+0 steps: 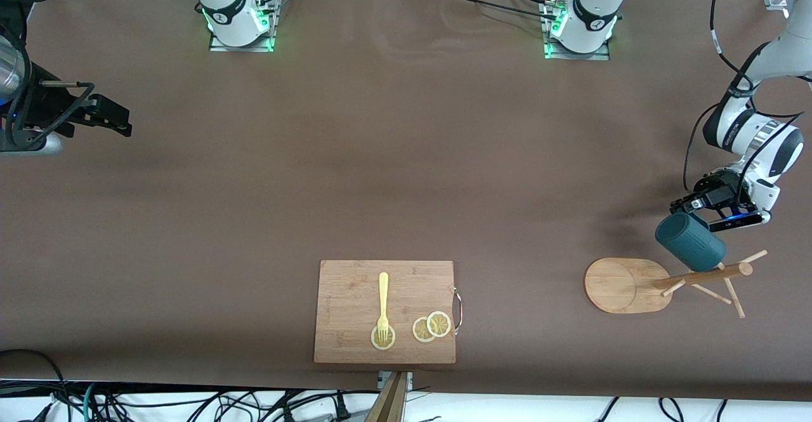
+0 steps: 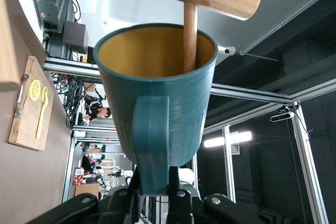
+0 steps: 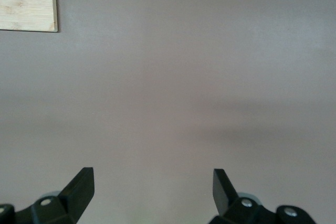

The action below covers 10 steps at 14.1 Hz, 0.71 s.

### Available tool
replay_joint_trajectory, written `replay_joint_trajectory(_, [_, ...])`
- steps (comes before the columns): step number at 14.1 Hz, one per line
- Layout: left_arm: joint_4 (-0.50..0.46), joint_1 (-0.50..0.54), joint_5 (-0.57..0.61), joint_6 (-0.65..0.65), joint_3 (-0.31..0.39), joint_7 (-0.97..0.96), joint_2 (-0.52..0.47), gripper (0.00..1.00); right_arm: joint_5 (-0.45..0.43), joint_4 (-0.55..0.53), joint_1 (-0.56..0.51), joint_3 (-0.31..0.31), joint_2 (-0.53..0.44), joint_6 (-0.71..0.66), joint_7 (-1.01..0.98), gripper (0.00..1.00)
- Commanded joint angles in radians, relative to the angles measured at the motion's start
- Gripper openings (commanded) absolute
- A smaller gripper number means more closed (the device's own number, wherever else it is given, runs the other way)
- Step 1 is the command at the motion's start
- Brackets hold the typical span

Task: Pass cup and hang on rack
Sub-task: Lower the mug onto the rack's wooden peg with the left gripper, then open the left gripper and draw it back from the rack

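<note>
Front view: hanging step, pass looks done. Left end effector clamped on the cup, right over the rack. Right end effector parked wide open, well apart from rack, waiting.

Left wrist view: shows what front can't, peg reaching into cup's mouth, fingers pinching the handle. Next up probably easing cup down, then letting go.

Right wrist view: only open jaws over bare desk, cutting board corner.

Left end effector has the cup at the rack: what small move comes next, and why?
Probably open the left end effector. It grips the cup by the handle, and a rack peg already reaches into the cup's mouth. The right end effector waits open over bare table.
</note>
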Motion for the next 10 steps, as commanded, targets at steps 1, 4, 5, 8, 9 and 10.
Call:
replay_joint_trajectory(1, [0.026,0.01,-0.02,-0.014,-0.011,-0.015,0.018,1.0,-0.002,0.015,-0.011,0.01,0.004,-0.003,0.003,1.0])
replay_joint_trajectory(4, [0.048,0.015,-0.005,-0.015,-0.008,-0.013,0.018,1.0,-0.004,0.015,-0.011,0.01,0.004,-0.003,0.003,1.0])
replay_joint_trajectory(5, [0.048,0.015,-0.003,-0.015,-0.008,-0.011,0.018,1.0,-0.002,0.015,-0.011,0.01,0.004,-0.003,0.003,1.0])
replay_joint_trajectory(8, [0.059,0.033,0.067,-0.021,-0.006,-0.01,0.008,1.0,-0.002,0.015,-0.011,0.01,0.004,-0.003,0.003,1.0])
replay_joint_trajectory(9, [0.069,0.038,0.107,-0.029,-0.006,-0.01,0.006,1.0,-0.002,0.015,-0.011,0.01,0.004,-0.003,0.003,1.0])
replay_joint_trajectory(10, [0.071,0.045,0.148,-0.047,-0.006,-0.004,0.005,1.0,-0.002,0.015,-0.011,0.01,0.004,-0.003,0.003,1.0])
